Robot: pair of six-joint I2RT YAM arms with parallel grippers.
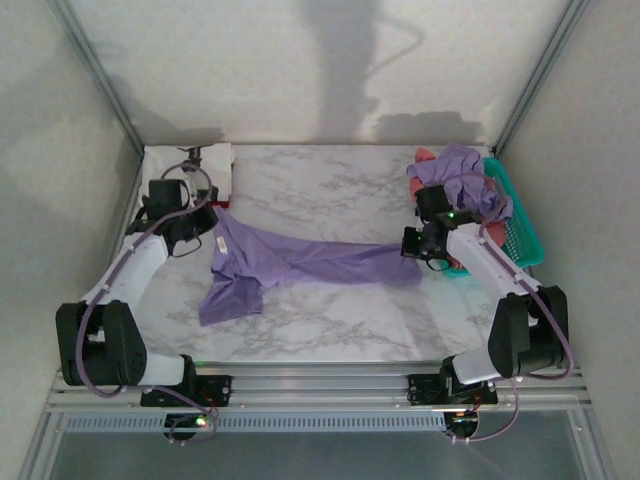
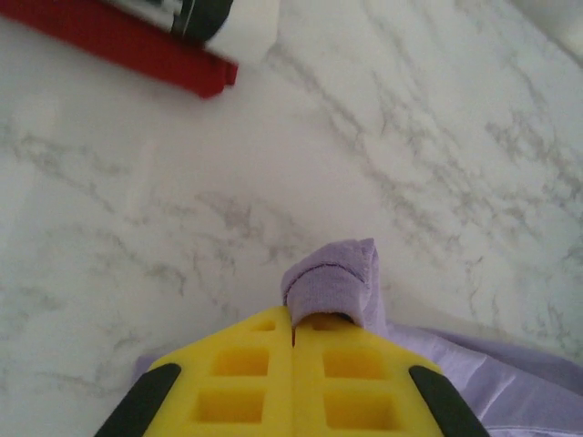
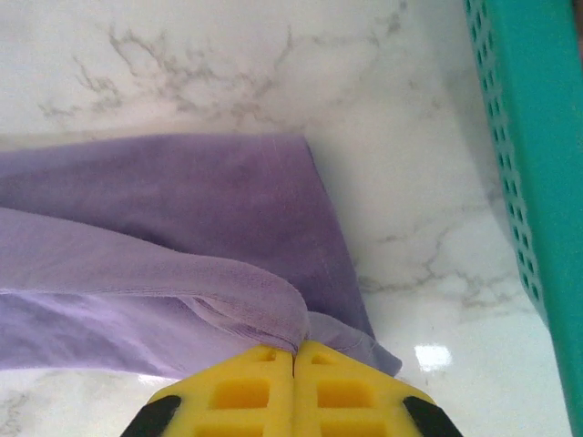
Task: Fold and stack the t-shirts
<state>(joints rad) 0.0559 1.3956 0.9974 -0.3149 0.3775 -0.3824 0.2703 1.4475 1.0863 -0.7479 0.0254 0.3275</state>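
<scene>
- Stretching across the middle of the marble table [image 1: 320, 180], a lavender t-shirt [image 1: 310, 262] lies between the two arms, rumpled, with a loose flap spread toward the near-left.
- The left gripper [image 2: 293, 314] sits at the shirt's left end, toward the rear-left of the table. Its yellow fingers [image 2: 246, 364] are pressed together, and a small bunched fold of the lavender cloth sticks out from between the tips.
- The right gripper [image 3: 293, 348] is at the shirt's right end, just beside the teal basket [image 3: 537, 137]. Its jaws are closed on a ridge of the lavender fabric, which lifts off the table into the fingertips.
- A crumpled purple t-shirt [image 1: 465, 170] is heaped on the basket at the rear right, with a bit of coral-red t-shirt [image 1: 424, 156] showing at its rear-left edge.
- A white t-shirt [image 1: 215, 165] lies flat in the rear-left corner, with a red t-shirt [image 2: 137, 41] showing along its near edge, close to the left gripper but apart from the lavender cloth.
</scene>
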